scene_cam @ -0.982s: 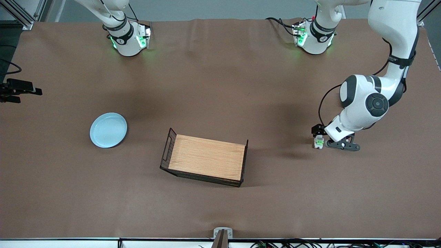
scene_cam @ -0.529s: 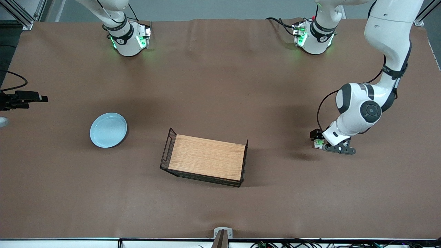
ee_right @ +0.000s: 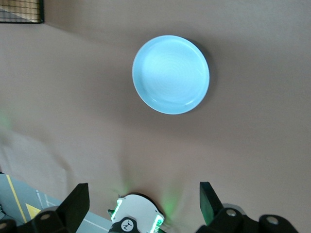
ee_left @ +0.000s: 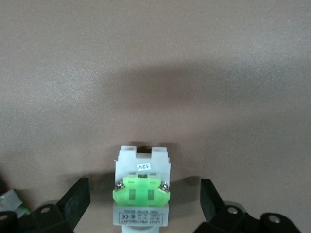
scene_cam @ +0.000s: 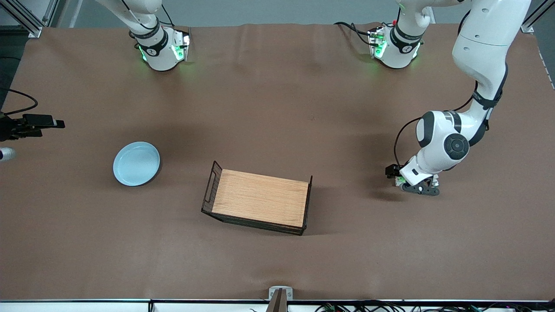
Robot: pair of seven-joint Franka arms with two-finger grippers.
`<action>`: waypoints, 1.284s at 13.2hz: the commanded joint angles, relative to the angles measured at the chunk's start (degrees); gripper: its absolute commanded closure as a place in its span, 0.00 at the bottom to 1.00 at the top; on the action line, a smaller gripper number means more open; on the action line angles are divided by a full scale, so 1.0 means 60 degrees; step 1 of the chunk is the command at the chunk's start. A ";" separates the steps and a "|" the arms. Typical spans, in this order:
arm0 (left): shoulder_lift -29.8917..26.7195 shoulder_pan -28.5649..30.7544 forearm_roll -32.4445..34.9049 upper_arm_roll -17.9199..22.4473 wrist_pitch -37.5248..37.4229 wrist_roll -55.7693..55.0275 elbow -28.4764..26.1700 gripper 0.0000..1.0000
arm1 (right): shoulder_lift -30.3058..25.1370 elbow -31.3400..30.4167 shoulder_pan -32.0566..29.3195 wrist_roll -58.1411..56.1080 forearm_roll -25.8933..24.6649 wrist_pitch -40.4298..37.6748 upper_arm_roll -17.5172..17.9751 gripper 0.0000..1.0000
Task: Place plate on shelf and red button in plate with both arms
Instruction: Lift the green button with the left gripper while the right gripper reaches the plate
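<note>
The red button [ee_left: 142, 196] stands on the brown table, a grey-white part with a bright green block; its red cap is hidden. My left gripper [ee_left: 145, 187] is open, low over the table, with one finger [ee_left: 77, 199] on each side of the button and a gap on both sides. In the front view the left hand [scene_cam: 416, 177] covers most of the button [scene_cam: 402, 178]. The pale blue plate [scene_cam: 136, 163] lies on the table toward the right arm's end. My right gripper [ee_right: 143, 189] is open and empty, high above the table; the plate [ee_right: 171, 74] shows in its view.
A wire tray with a wooden floor [scene_cam: 258, 203] stands mid-table, nearer to the front camera than both arm bases; its corner [ee_right: 22, 10] shows in the right wrist view. The right arm's base [ee_right: 136, 216] glows green. Part of the right hand [scene_cam: 30, 125] shows at the table's edge.
The left hand has come down and shifted a little toward the tray, still open around the button. The right hand has edged slightly inward at the table's edge. Plate and tray have not moved.
</note>
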 commanded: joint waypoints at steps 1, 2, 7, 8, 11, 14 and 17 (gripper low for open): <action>0.0002 0.0011 -0.0039 -0.0024 0.0095 0.0171 0.0052 0.03 | 0.0141 0.0045 0.0085 -0.0061 0.0456 0.0333 0.0072 0.00; 0.0016 0.0010 -0.0039 -0.0039 0.0081 0.0171 0.0023 0.09 | 0.0259 0.0031 0.0463 -0.0061 0.0399 0.0582 0.0029 0.00; -0.0071 0.0025 -0.0039 -0.0039 0.0023 -0.0020 -0.0021 0.66 | 0.0670 0.0001 0.0864 -0.0090 0.0017 0.0833 0.0029 0.00; -0.0115 0.0025 -0.0039 -0.0039 0.0022 -0.0020 -0.0035 0.80 | 0.0714 0.0001 0.0834 -0.0090 0.0003 0.0819 0.0029 0.00; -0.0392 -0.0077 -0.0039 -0.0039 -0.0167 -0.1128 -0.0007 1.00 | 0.1210 0.0089 0.0981 -0.0090 -0.0526 0.0906 0.0029 0.00; -0.1036 -0.0136 -0.0039 -0.0126 -0.1205 -0.2038 0.0300 1.00 | 0.1460 -0.0027 0.0993 -0.0075 -0.0334 0.1389 -0.0001 0.00; -0.1492 -0.0165 -0.0039 -0.0447 -0.3265 -0.4013 0.1395 1.00 | 0.1447 -0.0773 0.1375 -0.0090 -0.0860 0.2485 -0.0001 0.00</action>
